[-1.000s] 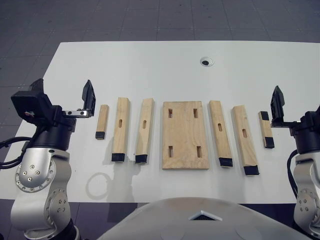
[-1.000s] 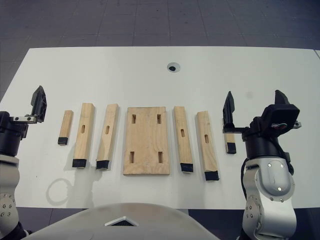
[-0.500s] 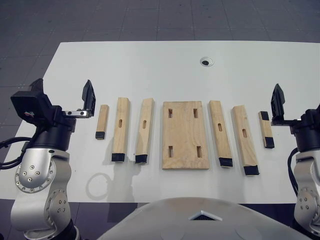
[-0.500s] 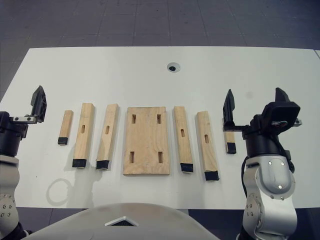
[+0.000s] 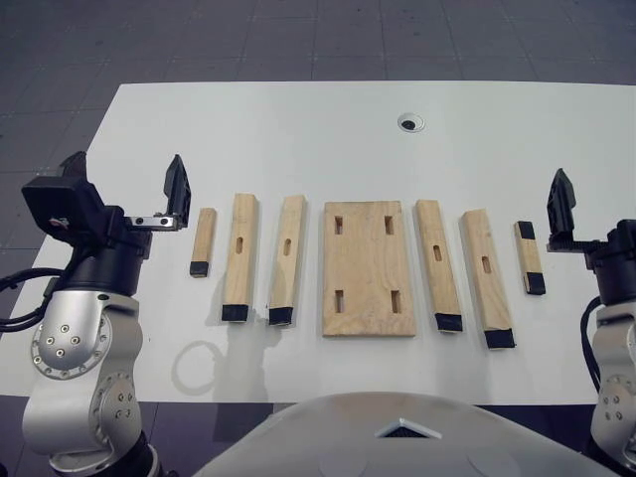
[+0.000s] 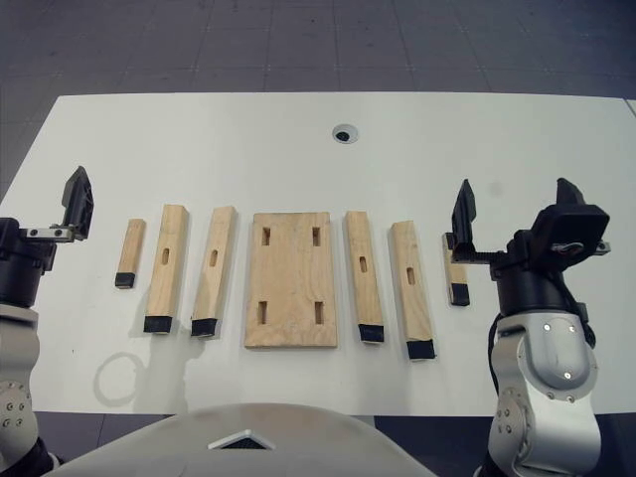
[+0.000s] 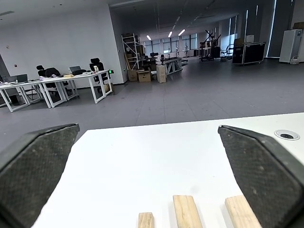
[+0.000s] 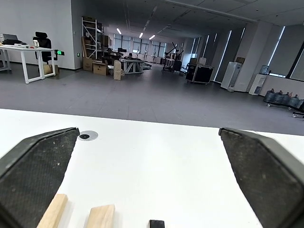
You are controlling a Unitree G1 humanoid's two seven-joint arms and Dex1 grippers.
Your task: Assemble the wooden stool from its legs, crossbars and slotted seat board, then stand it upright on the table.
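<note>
The slotted seat board (image 5: pixel 368 268) lies flat at the table's middle. Two legs (image 5: pixel 239 256) (image 5: pixel 287 258) lie to its left and two more (image 5: pixel 437 264) (image 5: pixel 486 276) to its right, all with black caps toward me. A short crossbar (image 5: pixel 203 240) lies at the far left of the row, another (image 5: pixel 529 256) at the far right. My left gripper (image 5: pixel 127 159) hovers open just left of the left crossbar, holding nothing. Beside the right crossbar my right gripper (image 6: pixel 515 185) hangs open and empty above the table.
The white table (image 5: pixel 298 119) has a round cable hole (image 5: pixel 408 122) at the back centre. A faint ring mark (image 5: pixel 199 368) shows near the front left edge. Bare tabletop lies behind the row of parts.
My right gripper has shifted a little to the right, away from the right crossbar. The left arm and the wooden parts have not moved.
</note>
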